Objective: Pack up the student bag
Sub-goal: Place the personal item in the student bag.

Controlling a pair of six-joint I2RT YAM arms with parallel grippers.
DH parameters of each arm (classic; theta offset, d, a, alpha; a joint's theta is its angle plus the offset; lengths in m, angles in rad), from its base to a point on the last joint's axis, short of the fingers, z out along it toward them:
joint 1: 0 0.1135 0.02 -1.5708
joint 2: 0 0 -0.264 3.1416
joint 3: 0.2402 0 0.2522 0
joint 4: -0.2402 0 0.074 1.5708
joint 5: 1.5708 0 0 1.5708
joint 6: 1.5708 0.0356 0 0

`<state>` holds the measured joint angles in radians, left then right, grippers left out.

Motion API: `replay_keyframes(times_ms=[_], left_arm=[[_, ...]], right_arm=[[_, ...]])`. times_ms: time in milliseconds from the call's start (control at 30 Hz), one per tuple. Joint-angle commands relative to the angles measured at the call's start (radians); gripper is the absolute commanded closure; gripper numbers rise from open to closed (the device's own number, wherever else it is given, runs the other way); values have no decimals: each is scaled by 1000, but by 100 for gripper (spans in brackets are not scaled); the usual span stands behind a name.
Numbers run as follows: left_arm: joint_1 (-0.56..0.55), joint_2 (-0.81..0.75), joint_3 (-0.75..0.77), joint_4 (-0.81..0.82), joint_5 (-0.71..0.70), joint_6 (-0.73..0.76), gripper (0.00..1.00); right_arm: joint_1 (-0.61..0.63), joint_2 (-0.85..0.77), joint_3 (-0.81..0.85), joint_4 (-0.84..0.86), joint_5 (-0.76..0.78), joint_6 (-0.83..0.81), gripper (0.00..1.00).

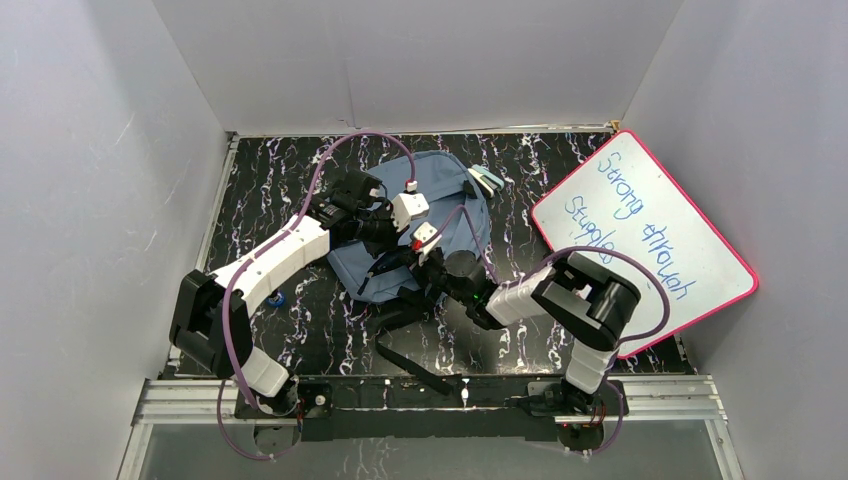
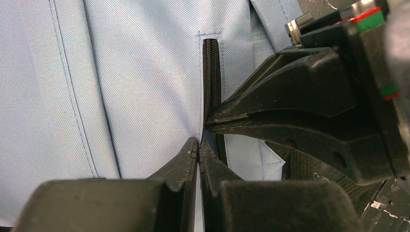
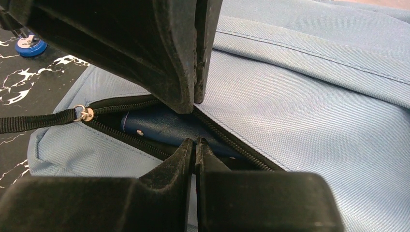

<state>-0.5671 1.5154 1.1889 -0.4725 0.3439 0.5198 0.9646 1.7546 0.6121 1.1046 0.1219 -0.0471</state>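
The right hand (image 3: 194, 141) and left hand (image 2: 198, 142), each pinched shut on a zip edge of the bag (image 1: 440, 190) lying on the surface (image 1: 270, 170) toward 12 o'clock, should pull gently apart to widen the pocket.

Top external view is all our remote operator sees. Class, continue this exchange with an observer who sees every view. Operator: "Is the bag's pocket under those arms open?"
Observer: Yes. In the right wrist view, the pocket zipper on the student bag stands parted.
Operator: Anything inside?
Observer: A dark-blue pouch lies in the opening.
Operator: Are the tools open?
Observer: No. The left tool and right tool are both shut, with their tips at opposite edges of the opening.
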Motion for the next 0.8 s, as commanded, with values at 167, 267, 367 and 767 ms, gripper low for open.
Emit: replay_keyframes(times_ms=[167, 267, 367, 767], left_arm=[[-7, -19, 38, -5, 39, -7, 100], [-7, -17, 41, -6, 41, -7, 100], [-7, -17, 42, -5, 40, -8, 100], [-7, -12, 43, -6, 39, -9, 100]], right_arm=[[-12, 30, 52, 89, -22, 2, 87], [-14, 41, 59, 102, -26, -9, 87], [-15, 47, 60, 117, -36, -17, 87], [-15, -4, 6, 117, -58, -18, 87]])
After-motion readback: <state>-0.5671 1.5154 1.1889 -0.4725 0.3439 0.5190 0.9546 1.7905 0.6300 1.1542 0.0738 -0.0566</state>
